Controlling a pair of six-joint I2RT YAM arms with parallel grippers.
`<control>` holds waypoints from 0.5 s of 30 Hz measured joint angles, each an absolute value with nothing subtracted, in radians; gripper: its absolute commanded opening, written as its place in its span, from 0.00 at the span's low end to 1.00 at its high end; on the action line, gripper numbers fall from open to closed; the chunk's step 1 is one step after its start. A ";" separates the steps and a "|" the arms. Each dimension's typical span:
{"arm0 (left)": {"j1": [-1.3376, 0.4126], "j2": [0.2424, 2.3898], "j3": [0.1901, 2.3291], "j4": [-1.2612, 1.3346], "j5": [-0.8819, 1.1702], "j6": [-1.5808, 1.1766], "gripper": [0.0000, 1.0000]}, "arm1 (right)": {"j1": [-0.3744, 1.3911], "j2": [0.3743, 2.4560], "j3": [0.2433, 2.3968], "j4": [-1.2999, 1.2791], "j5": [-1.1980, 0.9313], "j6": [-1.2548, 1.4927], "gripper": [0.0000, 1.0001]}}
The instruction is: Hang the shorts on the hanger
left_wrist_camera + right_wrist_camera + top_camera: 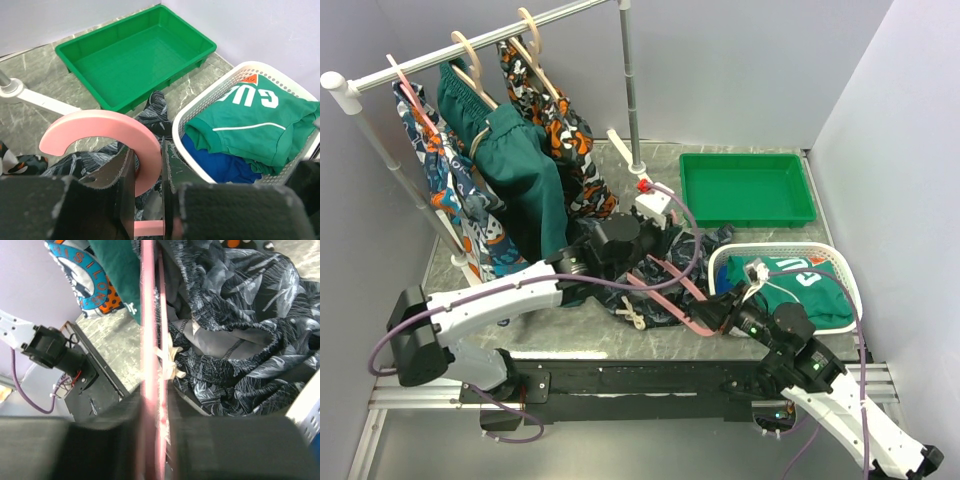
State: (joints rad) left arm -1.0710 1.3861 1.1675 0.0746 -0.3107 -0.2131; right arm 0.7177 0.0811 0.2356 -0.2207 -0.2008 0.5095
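Looking across the desk, the shorts lie heaped between both hands, bunched around the hanger. Its long axis runs from the left hand, clamped just below the hook, over to the right hand, clamped on a pink bar. Fabric's just ahead of the right hand, so I'd say that one's nearer.
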 measured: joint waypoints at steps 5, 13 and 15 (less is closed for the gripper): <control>-1.071 1.335 1.123 0.088 -0.338 -0.224 0.01 | 0.718 0.113 0.314 -0.279 -0.153 0.541 0.62; -1.071 1.277 1.072 0.107 -0.366 -0.230 0.01 | 0.718 0.132 0.512 -0.447 0.092 0.688 0.60; -1.071 1.256 1.050 0.110 -0.366 -0.231 0.01 | 0.718 0.188 0.557 -0.485 0.146 0.722 0.54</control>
